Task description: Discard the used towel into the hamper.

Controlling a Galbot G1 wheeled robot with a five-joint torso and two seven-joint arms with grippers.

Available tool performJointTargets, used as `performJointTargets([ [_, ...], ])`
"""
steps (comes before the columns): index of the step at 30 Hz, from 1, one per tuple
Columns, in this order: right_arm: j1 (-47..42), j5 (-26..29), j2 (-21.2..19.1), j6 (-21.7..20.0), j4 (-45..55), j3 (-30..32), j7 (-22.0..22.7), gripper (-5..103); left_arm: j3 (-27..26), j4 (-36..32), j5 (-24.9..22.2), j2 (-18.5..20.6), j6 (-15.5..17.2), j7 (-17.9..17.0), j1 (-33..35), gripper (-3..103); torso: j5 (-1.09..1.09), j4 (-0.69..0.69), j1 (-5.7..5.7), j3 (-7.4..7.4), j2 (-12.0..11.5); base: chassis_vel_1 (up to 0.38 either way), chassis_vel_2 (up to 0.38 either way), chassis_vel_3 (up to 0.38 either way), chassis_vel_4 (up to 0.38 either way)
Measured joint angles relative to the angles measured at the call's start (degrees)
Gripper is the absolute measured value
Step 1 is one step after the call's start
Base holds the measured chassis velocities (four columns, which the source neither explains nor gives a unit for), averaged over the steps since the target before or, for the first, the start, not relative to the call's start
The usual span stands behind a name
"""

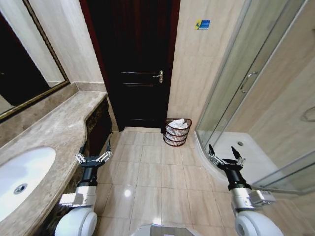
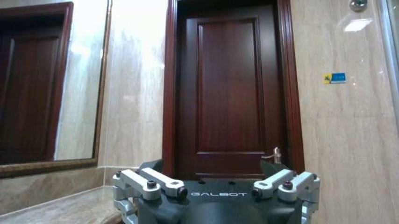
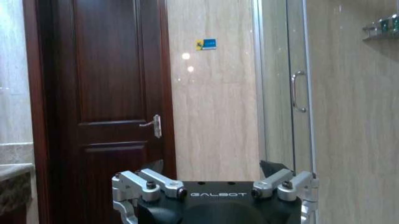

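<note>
A tiled bathroom floor [image 1: 147,172] is stretching from the marble bench [image 1: 54,132] on the left to the glass shower enclosure [image 1: 256,98] on the right, with a dark door [image 1: 138,64] at its far edge. The left claw [image 1: 93,156] is hovering beside the bench's front edge with fingers spread and empty, and the right claw [image 1: 225,158] is hanging open and empty near the shower's curved threshold. Beyond both, the hamper [image 1: 177,132] is standing on the floor by the wall just right of the door, holding a white towel [image 1: 179,124].

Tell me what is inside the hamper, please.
A white towel lies crumpled inside the hamper, reaching near the rim. Whatever lies under the towel is covered.
</note>
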Motion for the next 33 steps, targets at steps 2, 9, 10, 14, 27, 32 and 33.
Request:
performJointTargets([
  [2, 0.0, 0.0, 0.0, 0.0, 0.0, 0.0, 0.0, 100, 0.0, 0.0, 0.0, 0.0, 0.0, 0.0, 0.0, 100, 0.02, 0.00, -0.01, 0.00, 0.0, 0.072, -0.075, -0.086, 0.086],
  [9, 0.0, 0.0, 0.0, 0.0, 0.0, 0.0, 0.0, 100, 0.0, 0.0, 0.0, 0.0, 0.0, 0.0, 0.0, 100, 0.02, 0.00, 0.03, 0.01, 0.0, 0.013, -0.015, -0.011, 0.009],
  [10, 0.0, 0.0, 0.0, 0.0, 0.0, 0.0, 0.0, 100, 0.0, 0.0, 0.0, 0.0, 0.0, 0.0, 0.0, 100, 0.01, -0.01, 0.04, 0.02, 0.0, 0.000, 0.000, 0.000, 0.000],
  [14, 0.0, 0.0, 0.0, 0.0, 0.0, 0.0, 0.0, 100, 0.0, 0.0, 0.0, 0.0, 0.0, 0.0, 0.0, 100, 0.02, -0.01, 0.04, 0.02, 0.0, -0.008, 0.013, 0.009, -0.007],
  [27, 0.0, 0.0, 0.0, 0.0, 0.0, 0.0, 0.0, 100, 0.0, 0.0, 0.0, 0.0, 0.0, 0.0, 0.0, 100, 0.02, -0.01, 0.02, 0.01, 0.0, 0.000, 0.000, 0.000, 0.000],
  [32, 0.0, 0.0, 0.0, 0.0, 0.0, 0.0, 0.0, 100, 0.0, 0.0, 0.0, 0.0, 0.0, 0.0, 0.0, 100, 0.02, -0.01, 0.02, 0.01, 0.0, 0.000, 0.000, 0.000, 0.000],
  [33, 0.0, 0.0, 0.0, 0.0, 0.0, 0.0, 0.0, 100, 0.0, 0.0, 0.0, 0.0, 0.0, 0.0, 0.0, 100, 0.02, -0.01, 0.02, 0.01, 0.0, 0.000, 0.000, 0.000, 0.000],
])
